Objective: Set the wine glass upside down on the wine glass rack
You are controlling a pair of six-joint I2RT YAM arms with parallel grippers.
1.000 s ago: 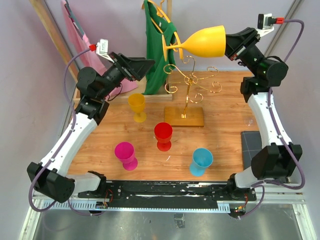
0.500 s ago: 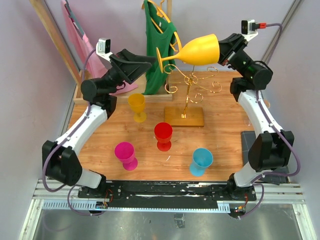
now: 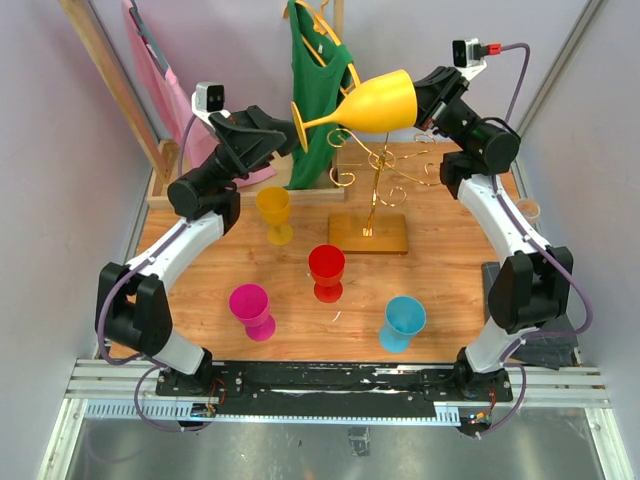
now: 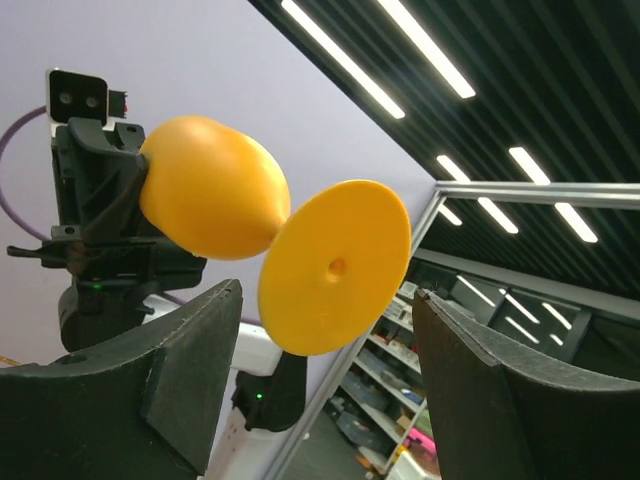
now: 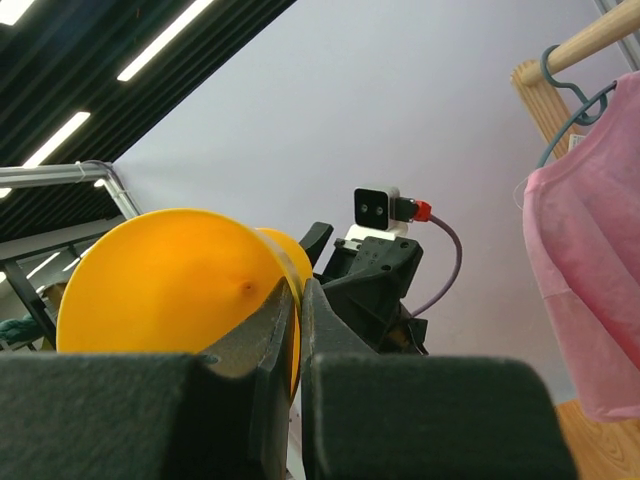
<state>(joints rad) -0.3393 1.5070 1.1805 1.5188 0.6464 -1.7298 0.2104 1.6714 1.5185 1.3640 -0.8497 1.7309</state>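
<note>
Right claw (image 3: pixel 422 100) clamps wine glass (image 3: pixel 378 100); left claw (image 3: pixel 288 135) apart near its foot; gold rack (image 3: pixel 368 235) below.

wall (image 4: pixel 200 50): pale lilac, behind the left gripper (image 4: pixel 325 298) | ceiling (image 4: pixel 570 100): dark, above it | strip lights (image 4: pixel 340 57): lit, overhead | table (image 3: pixel 450 260): wood, below

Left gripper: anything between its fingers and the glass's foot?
Nothing: the left wrist view shows bare gaps between the wine glass and both fingers of the left gripper.

table: yellow goblet (image 3: pixel 273 212) | red goblet (image 3: pixel 326 272) | magenta goblet (image 3: pixel 251 310) | blue cup (image 3: pixel 402 322) | all upright, apart | rear: green shirt (image 3: pixel 318 110), pink garment (image 5: pixel 590 290), both hanging
</note>
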